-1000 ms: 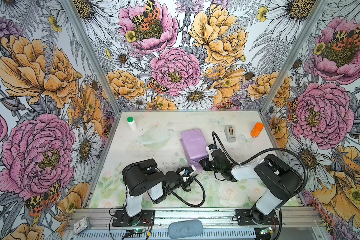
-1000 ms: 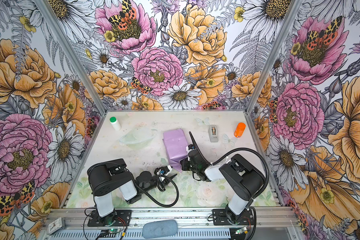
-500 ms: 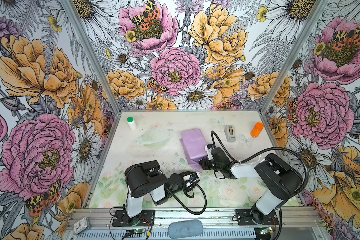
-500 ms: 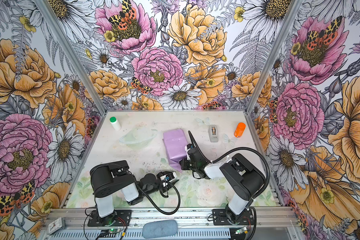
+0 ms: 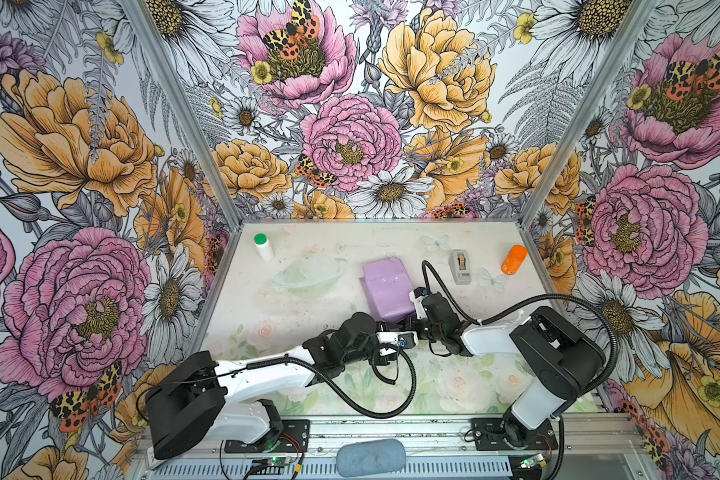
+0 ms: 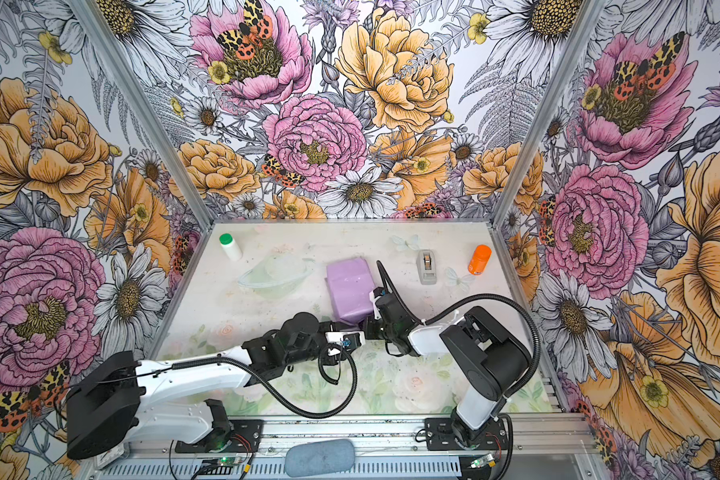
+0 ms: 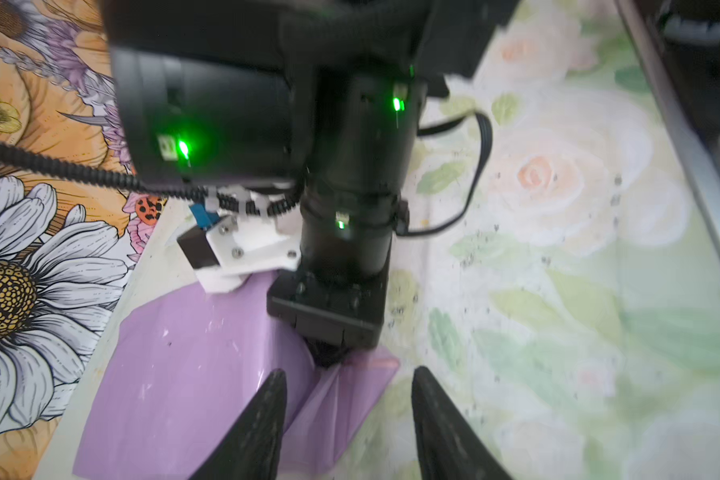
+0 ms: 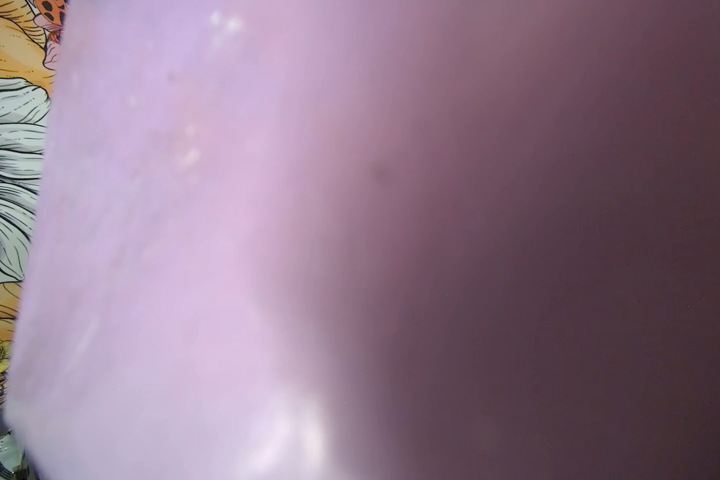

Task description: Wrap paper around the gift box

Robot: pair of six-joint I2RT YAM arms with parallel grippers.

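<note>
On the table point(image 5: 267, 309) we see the left gripper point(image 7: 348, 374) with jaws apart, the right gripper point(image 7: 329, 357) clamped on the paper point(image 7: 184, 374), and the label of the orange bottle point(image 5: 513, 259) too small to read.

Both top views hang high above the near edge of the worktop point(image 5: 267, 299), on my side, looking down and away from me toward the flowered walls point(image 5: 350, 124). They share nearly everything: worktop, my left arm point(image 5: 267, 370), my right arm point(image 5: 491, 336) and the walls, shifted only slightly sideways. The camera on my left wrist looks along my left pincer point(image 7: 348, 374), its dark fingers point(image 7: 262, 419) poking into the frame, close upon the paper point(image 7: 184, 365) and my right arm. My right wrist camera sits so near the paper that blurred lilac nearly fills its frame, with a strip of those walls at one edge.
</note>
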